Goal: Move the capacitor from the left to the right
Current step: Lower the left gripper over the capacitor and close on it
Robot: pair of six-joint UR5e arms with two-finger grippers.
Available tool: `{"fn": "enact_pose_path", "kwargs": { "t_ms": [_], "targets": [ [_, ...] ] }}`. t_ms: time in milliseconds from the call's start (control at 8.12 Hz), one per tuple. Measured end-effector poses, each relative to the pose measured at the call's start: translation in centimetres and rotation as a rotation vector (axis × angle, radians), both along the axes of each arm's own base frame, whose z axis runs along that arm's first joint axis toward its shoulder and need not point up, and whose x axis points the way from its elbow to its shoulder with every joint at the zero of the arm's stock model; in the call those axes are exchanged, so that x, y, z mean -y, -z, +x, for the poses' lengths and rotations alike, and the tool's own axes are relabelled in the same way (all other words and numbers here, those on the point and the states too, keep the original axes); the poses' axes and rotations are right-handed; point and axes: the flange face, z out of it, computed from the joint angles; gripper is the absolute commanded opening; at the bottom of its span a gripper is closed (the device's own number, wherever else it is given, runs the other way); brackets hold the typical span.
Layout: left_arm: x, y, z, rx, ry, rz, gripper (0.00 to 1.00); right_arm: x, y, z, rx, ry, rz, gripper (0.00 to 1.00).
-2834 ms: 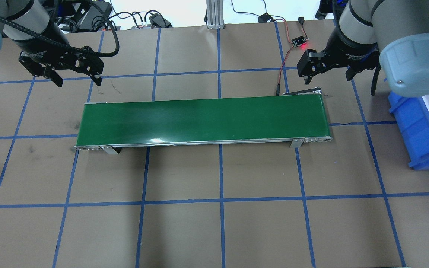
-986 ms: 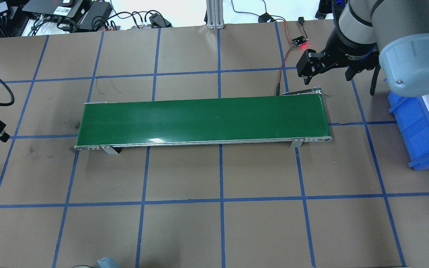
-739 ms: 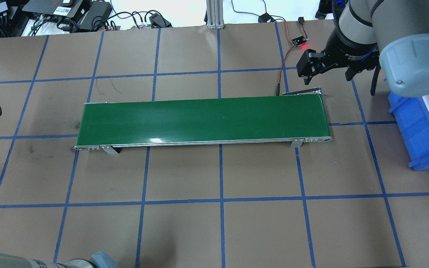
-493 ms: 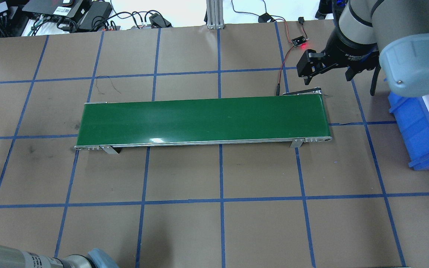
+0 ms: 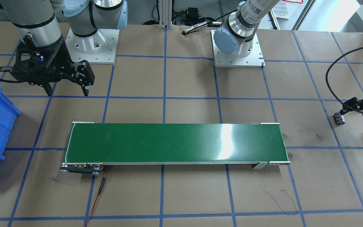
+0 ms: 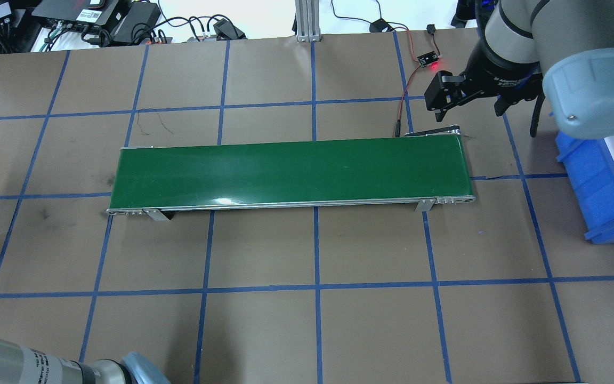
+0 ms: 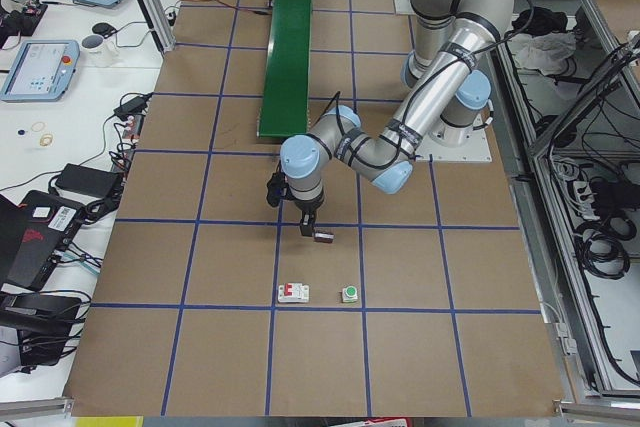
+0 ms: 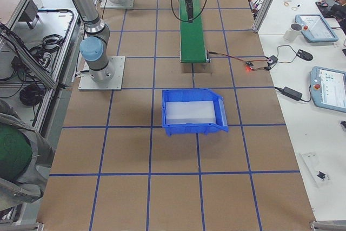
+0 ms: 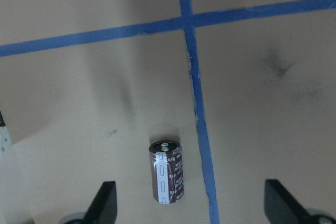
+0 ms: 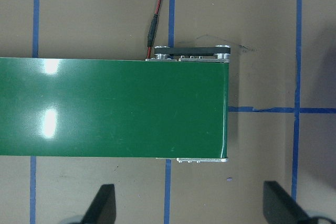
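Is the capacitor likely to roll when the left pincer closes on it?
Probably, if nudged off-centre: the capacitor is a smooth cylinder lying on its side on flat paper. It looks rigid, so the open left pincer should clamp it without deforming it.

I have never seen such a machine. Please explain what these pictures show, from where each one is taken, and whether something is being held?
These are two robot arms, the left arm and the right arm, bolted to one table covered with brown paper. Each arm ends in a two-finger claw. Four pictures come from fixed cameras: one behind the robot, one facing it, one at each end of the table. Two come from cameras on the wrists, looking down past the fingers. On the table lie a long green conveyor belt, a blue bin on the robot's right, and a small dark capacitor on its left. The left claw hangs open over the capacitor; its fingers do not touch it. The right claw hangs open near the belt's end. Nothing is held.
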Motion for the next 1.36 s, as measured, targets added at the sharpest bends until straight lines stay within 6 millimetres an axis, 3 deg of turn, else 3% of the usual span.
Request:
{"fn": "enact_pose_path", "kwargs": {
  "t_ms": [370,739,1355],
  "targets": [
    [-0.7,2.7,1.3,-0.018,-0.027,0.014,0.97,0.0,0.0,0.0,0.0,-0.001,-0.001,1.0],
    [-2.8,5.1,1.8,-0.051,-0.062,0.041,0.94,0.0,0.0,0.0,0.0,-0.001,-0.001,1.0],
    [-4.1,6.8,3.4,-0.043,-0.099,0.024,0.93,0.0,0.0,0.0,0.001,-0.001,0.0,1.0]
  ]
}}
